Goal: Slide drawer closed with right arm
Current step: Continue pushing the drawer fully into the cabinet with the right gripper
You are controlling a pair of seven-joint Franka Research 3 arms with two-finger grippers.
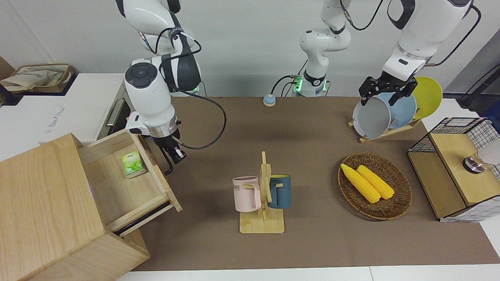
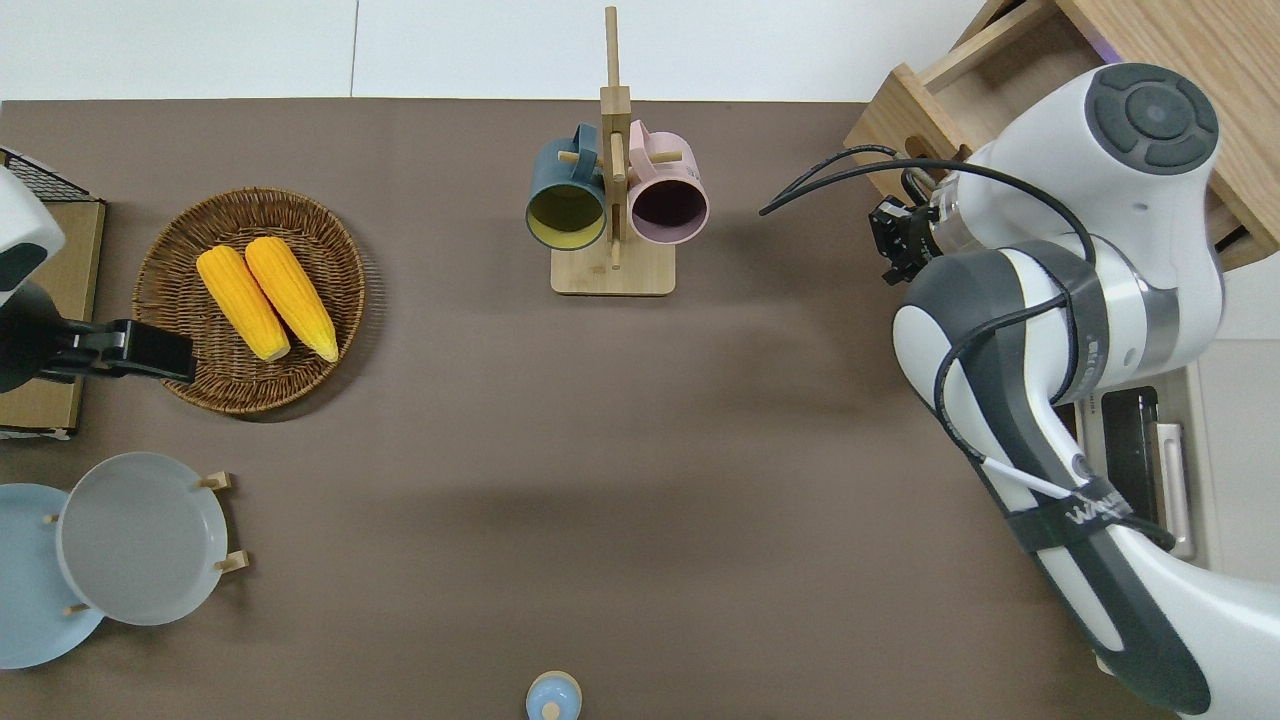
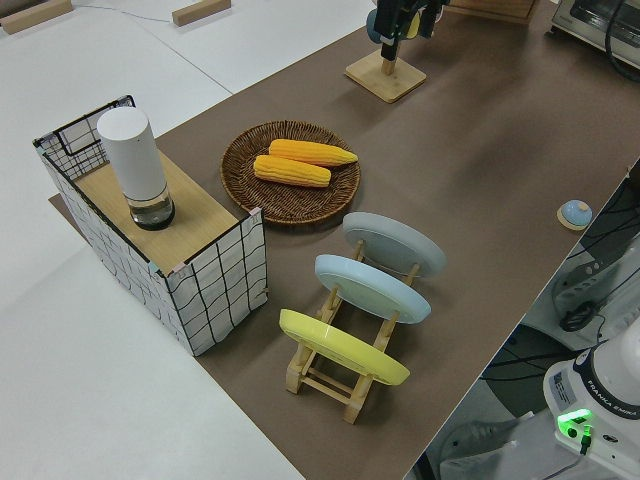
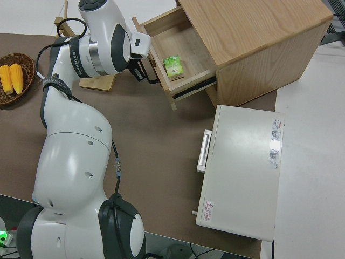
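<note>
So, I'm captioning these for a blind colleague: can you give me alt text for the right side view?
A white robot arm reaches across a brown table, its right tool at the front panel of an open pale-wood drawer that holds a small green box. The drawer belongs to a big wooden cabinet, with a white oven standing beside it.

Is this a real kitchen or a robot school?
Probably a robot lab set up like a kitchen: a right arm works at an open drawer, with mugs and corn laid out on the table.

Brown table, seemingly white wall
</note>
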